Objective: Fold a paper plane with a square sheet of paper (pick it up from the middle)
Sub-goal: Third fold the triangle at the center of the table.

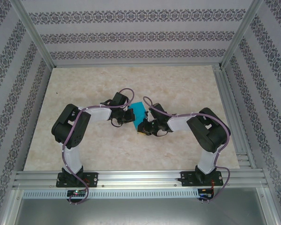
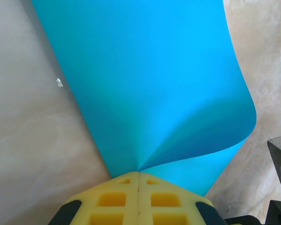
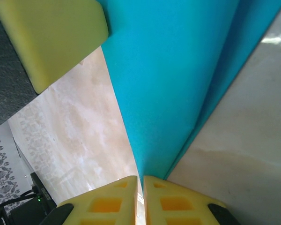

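Teal-blue and limp, the square sheet of paper [image 1: 136, 114] bows at mid-table [image 1: 178, 84], pinched by the pressed-together fingers of the left gripper [image 2: 138, 175] and sitting between the slightly parted fingers of the right gripper [image 3: 141, 180]; it likely creases easily and is best held at its edges.

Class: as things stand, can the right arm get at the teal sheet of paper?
Likely yes: the right pincer is slightly open around the sheet of paper, and the left pincer grips it elsewhere, not blocking.
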You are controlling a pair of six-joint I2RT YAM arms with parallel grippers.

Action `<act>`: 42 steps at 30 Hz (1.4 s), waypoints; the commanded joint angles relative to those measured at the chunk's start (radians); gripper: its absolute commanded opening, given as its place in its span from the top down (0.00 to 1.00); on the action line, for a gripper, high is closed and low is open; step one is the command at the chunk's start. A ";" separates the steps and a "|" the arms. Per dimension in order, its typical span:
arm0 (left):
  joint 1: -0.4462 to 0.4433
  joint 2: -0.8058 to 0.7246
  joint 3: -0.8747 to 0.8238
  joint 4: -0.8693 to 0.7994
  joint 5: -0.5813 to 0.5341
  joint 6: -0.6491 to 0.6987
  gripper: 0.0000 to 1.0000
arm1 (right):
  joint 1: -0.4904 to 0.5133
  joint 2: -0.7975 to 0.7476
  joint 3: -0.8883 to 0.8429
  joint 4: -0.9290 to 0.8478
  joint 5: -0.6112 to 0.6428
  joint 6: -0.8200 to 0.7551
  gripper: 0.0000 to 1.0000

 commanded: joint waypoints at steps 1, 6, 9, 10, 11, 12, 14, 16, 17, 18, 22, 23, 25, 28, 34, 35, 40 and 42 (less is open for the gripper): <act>-0.006 -0.004 -0.030 -0.043 -0.054 -0.003 1.00 | 0.021 0.055 0.006 -0.086 0.075 -0.032 0.87; -0.006 -0.004 -0.032 -0.046 -0.057 -0.002 1.00 | 0.046 0.047 0.055 -0.240 0.190 -0.090 0.87; -0.006 -0.004 -0.031 -0.046 -0.057 -0.004 1.00 | 0.073 0.043 0.095 -0.326 0.257 -0.128 0.87; -0.006 -0.005 -0.032 -0.045 -0.056 -0.004 1.00 | 0.083 0.043 0.103 -0.343 0.276 -0.136 0.87; -0.006 -0.006 -0.030 -0.045 -0.057 -0.004 1.00 | 0.094 0.045 0.115 -0.367 0.296 -0.146 0.87; -0.006 -0.004 -0.030 -0.046 -0.056 -0.004 1.00 | 0.103 0.047 0.130 -0.388 0.319 -0.156 0.87; -0.006 -0.006 -0.030 -0.046 -0.057 -0.005 1.00 | 0.123 0.050 0.153 -0.429 0.368 -0.173 0.88; -0.006 -0.006 -0.029 -0.049 -0.058 -0.004 1.00 | 0.138 0.055 0.171 -0.459 0.405 -0.188 0.88; -0.006 -0.005 -0.028 -0.049 -0.058 -0.004 1.00 | 0.147 0.055 0.179 -0.472 0.426 -0.193 0.88; -0.006 -0.005 -0.027 -0.050 -0.058 -0.003 1.00 | 0.154 0.056 0.187 -0.478 0.441 -0.200 0.88; -0.006 -0.003 -0.025 -0.050 -0.058 -0.002 1.00 | 0.154 0.011 0.187 -0.419 0.402 -0.209 0.89; -0.006 -0.004 -0.024 -0.052 -0.058 -0.002 1.00 | 0.145 -0.018 0.180 -0.377 0.369 -0.203 0.89; -0.006 -0.001 -0.023 -0.051 -0.057 -0.003 1.00 | 0.120 -0.082 0.158 -0.283 0.307 -0.177 0.88; -0.006 0.000 -0.021 -0.051 -0.056 -0.002 1.00 | 0.086 -0.148 0.127 -0.185 0.239 -0.147 0.84; -0.006 -0.001 -0.020 -0.048 -0.054 -0.001 1.00 | 0.081 -0.104 0.115 -0.164 0.169 -0.135 0.83; -0.006 -0.001 -0.020 -0.047 -0.053 -0.002 1.00 | 0.083 -0.092 0.109 -0.153 0.159 -0.129 0.84; -0.006 0.000 -0.019 -0.049 -0.054 -0.001 1.00 | 0.091 -0.040 0.107 -0.141 0.137 -0.117 0.85; -0.006 -0.001 -0.020 -0.051 -0.054 -0.002 1.00 | 0.093 -0.017 0.103 -0.141 0.135 -0.112 0.86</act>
